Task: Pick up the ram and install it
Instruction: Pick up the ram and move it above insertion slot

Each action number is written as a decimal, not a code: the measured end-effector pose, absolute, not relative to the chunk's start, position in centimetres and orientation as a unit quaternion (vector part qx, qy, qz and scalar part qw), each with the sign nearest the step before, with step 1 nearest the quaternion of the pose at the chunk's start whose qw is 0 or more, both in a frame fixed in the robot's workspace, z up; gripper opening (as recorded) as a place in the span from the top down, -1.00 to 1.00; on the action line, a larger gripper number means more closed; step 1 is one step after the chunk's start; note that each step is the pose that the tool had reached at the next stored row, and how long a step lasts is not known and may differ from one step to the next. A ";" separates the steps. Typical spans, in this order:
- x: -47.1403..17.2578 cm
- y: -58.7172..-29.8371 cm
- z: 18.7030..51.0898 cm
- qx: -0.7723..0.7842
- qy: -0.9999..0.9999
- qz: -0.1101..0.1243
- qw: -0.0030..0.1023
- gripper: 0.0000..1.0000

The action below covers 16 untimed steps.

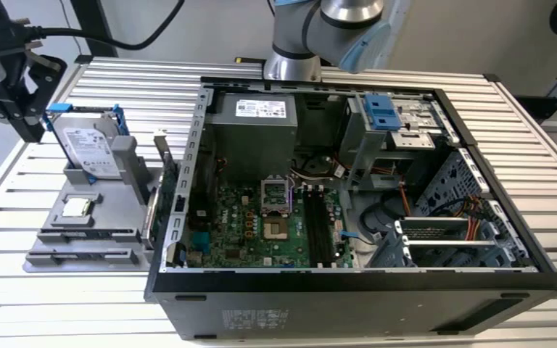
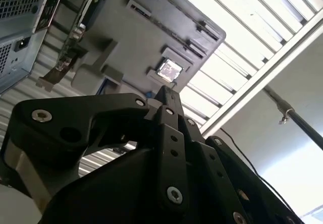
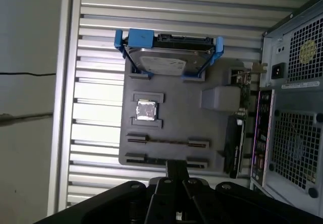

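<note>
The long, thin dark circuit-board ram stick (image 3: 167, 141) stands on its long edge in a slot of the grey plastic holder (image 3: 176, 113) on the slatted metal table (image 3: 96, 98). Each end sits in a grey bracket. The first wrist view shows it edge-on (its chips cannot be made out), near the small silver square chip (image 3: 146, 110).

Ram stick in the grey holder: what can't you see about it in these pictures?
First wrist view: the long, thin, dark ram stick stands edge-on in the grey plastic holder, so its chips are hidden.
First wrist view: the black metal claw covers the middle of the holder slot nearest it; what lies there cannot be told.
Exterior view: the stick is too small to make out.
</note>
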State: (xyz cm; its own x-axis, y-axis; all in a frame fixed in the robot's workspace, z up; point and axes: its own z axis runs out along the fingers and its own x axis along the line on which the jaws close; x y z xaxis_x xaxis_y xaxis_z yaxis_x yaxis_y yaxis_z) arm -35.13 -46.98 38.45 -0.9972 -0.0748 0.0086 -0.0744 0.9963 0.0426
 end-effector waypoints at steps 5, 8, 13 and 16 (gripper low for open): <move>-35.1 -47.0 38.5 0.062 -0.998 -0.020 0.006 1.00; -35.1 -47.0 38.5 0.077 -0.997 -0.019 0.006 1.00; -35.1 -47.0 38.5 0.101 -0.995 -0.018 0.007 1.00; -35.1 -47.0 38.5 0.115 -0.993 -0.017 0.007 1.00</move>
